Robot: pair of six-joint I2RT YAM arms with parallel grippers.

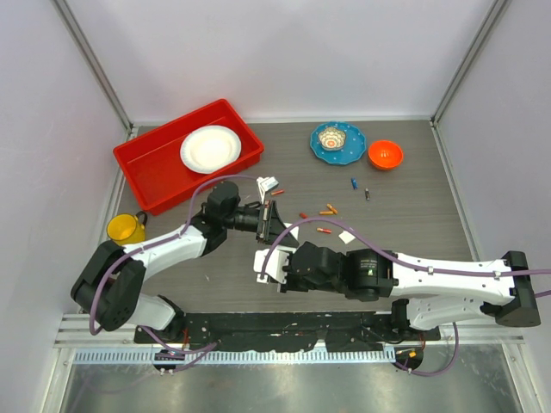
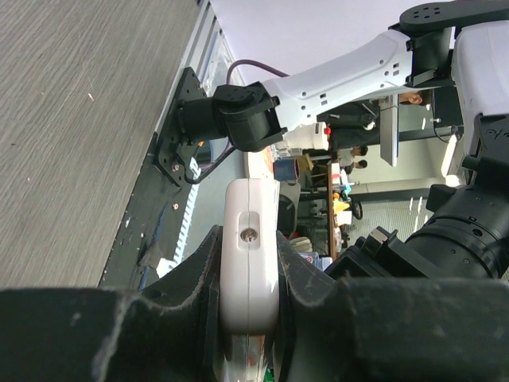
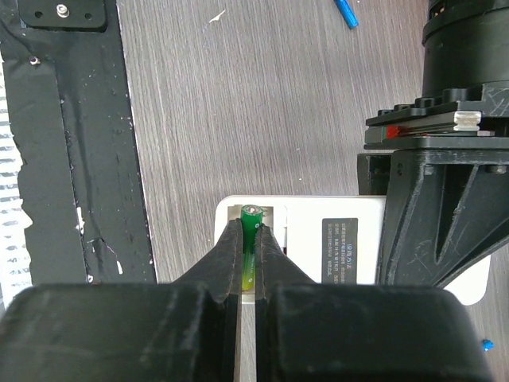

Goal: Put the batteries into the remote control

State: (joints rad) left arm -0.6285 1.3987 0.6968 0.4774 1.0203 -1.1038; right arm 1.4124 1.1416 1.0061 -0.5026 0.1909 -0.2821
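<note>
The white remote control [image 1: 264,261] hangs back side up above the table, between the two grippers. My left gripper [image 1: 272,231] is shut on one end of it; the left wrist view shows its white edge [image 2: 248,239] clamped between the fingers [image 2: 199,278]. My right gripper [image 3: 251,231] is shut on a green battery [image 3: 252,213], whose tip sits at the remote's open battery compartment [image 3: 274,219]. Loose batteries lie on the table: red-orange ones [image 1: 324,231], a blue one [image 1: 354,183] and a dark one [image 1: 367,194].
A red tray [image 1: 146,168] holding a white plate [image 1: 210,148] stands at the back left. A yellow cup [image 1: 126,228] is at the left. A blue plate [image 1: 337,142] and an orange bowl [image 1: 385,154] stand at the back. Small white pieces [image 1: 347,236] [image 1: 267,183] lie nearby.
</note>
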